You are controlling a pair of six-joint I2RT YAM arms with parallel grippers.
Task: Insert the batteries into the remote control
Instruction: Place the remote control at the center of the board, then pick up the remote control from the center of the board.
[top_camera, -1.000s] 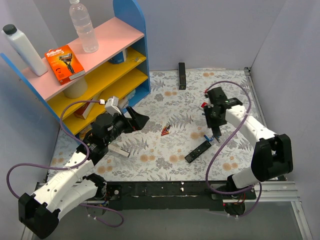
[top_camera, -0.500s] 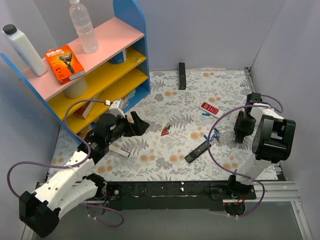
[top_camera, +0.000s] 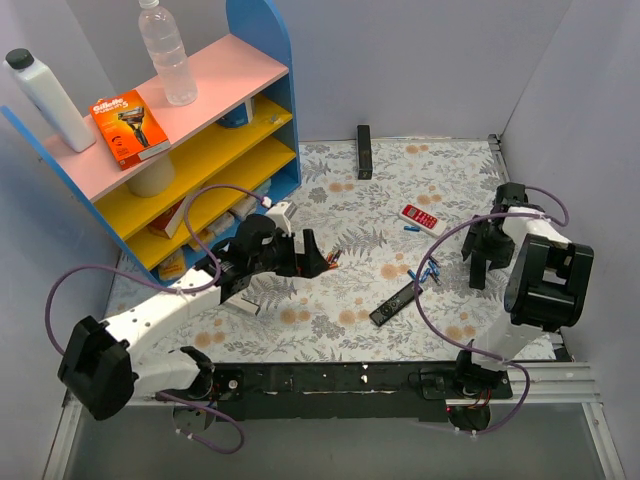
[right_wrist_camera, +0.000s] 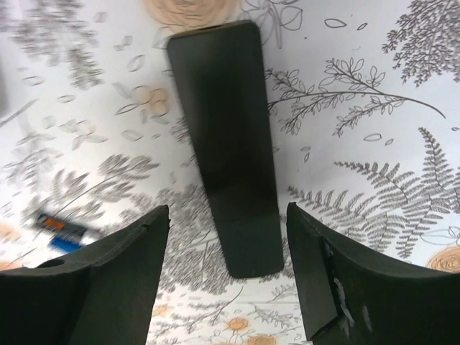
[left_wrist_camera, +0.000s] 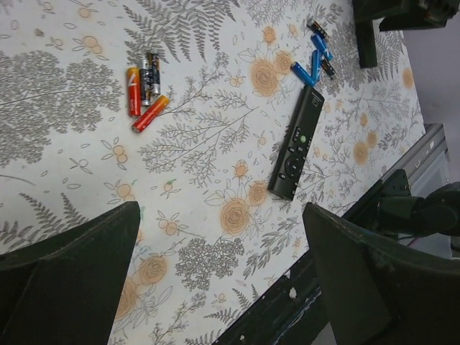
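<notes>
The black remote control [top_camera: 395,303] lies buttons up at the front middle of the floral table; it also shows in the left wrist view [left_wrist_camera: 296,142]. Several blue batteries [top_camera: 430,270] lie just beyond its far end [left_wrist_camera: 314,61]. My left gripper [top_camera: 318,256] is open and empty, hovering [left_wrist_camera: 223,287] left of the remote, beside the orange cells. My right gripper [top_camera: 478,262] is open [right_wrist_camera: 226,215] and low over a plain black slim slab [right_wrist_camera: 230,158], which lies between its fingers untouched. One blurred blue battery [right_wrist_camera: 65,230] lies to its left.
Red and orange cells [top_camera: 330,260] lie mid-table [left_wrist_camera: 144,90]. A red-and-white remote [top_camera: 420,217] is at right centre, another black remote [top_camera: 363,150] at the back, a white remote [top_camera: 240,300] under my left arm. The blue shelf [top_camera: 200,150] stands at left.
My left arm has stretched right, bringing its gripper to the orange cells. My right arm swung from the middle to the right side within the last second.
</notes>
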